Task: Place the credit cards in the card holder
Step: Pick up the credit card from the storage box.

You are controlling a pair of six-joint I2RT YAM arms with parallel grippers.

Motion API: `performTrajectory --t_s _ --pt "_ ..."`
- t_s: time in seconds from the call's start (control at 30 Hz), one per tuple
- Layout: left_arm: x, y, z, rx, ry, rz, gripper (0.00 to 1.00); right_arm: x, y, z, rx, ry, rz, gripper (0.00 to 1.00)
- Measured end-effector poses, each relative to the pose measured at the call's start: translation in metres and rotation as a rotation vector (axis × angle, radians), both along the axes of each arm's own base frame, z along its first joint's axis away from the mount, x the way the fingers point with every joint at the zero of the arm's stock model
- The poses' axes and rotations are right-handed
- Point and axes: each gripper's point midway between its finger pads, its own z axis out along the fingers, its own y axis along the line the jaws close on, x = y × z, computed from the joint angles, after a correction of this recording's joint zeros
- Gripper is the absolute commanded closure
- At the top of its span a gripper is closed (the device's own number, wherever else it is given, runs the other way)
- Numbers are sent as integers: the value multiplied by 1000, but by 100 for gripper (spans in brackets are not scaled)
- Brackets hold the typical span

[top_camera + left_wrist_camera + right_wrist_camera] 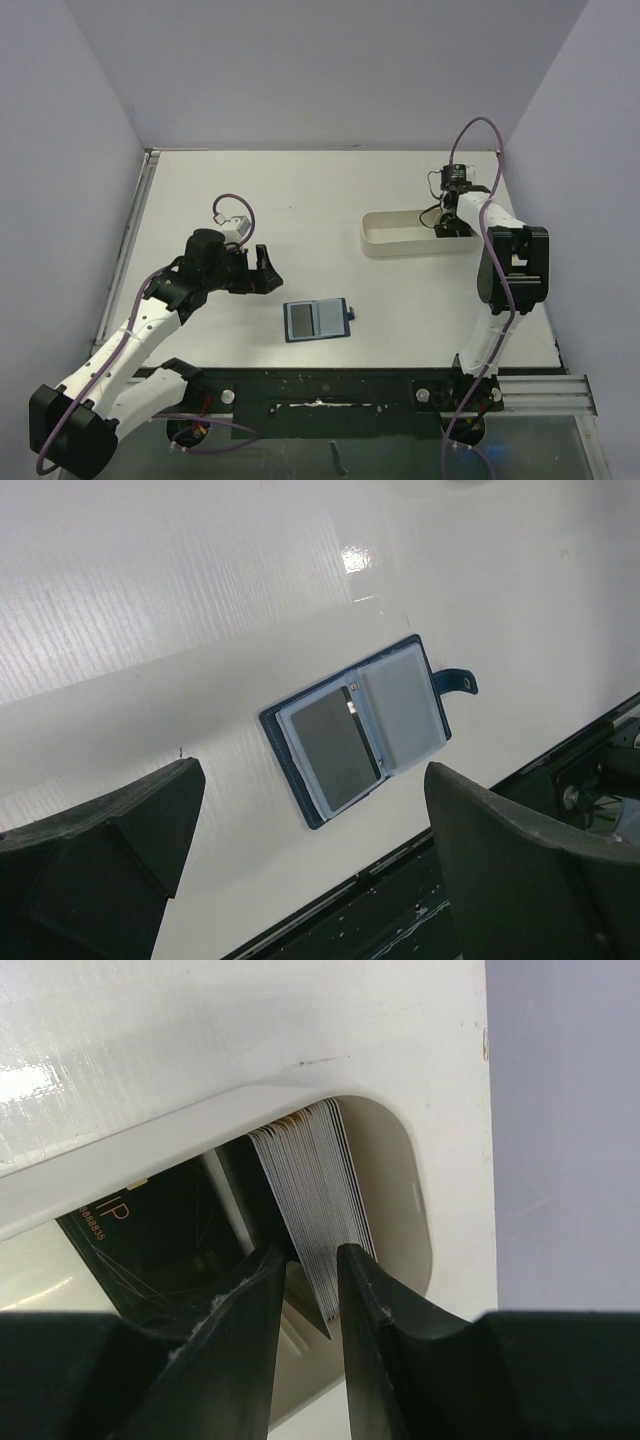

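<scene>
The card holder [318,320] lies open and flat on the table near the front edge, its snap tab pointing right. In the left wrist view the card holder [365,730] shows a dark card [338,745] in its left half. My left gripper [268,270] hovers open and empty to the left of it, and in its own view [312,780] the jaws stand wide apart. My right gripper [452,225] reaches into the right end of the white tray [400,245]. Its jaws [312,1255] stand narrow around part of a leaning stack of credit cards [310,1180].
Inside the tray [150,1150] another black card [150,1230] with gold lettering lies to the left of the stack. The black front rail [330,390] runs just below the card holder. The purple side walls stand close to the tray's right end.
</scene>
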Motion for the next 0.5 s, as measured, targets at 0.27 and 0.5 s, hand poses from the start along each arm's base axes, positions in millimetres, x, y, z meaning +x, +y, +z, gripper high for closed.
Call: performTrajectory --t_s 0.27,0.5 --pt "0 0 0 0 0 0 5 2 3 3 -11 0 14 86" --pt "0 0 0 0 0 1 6 6 5 8 -5 -6 24 97"
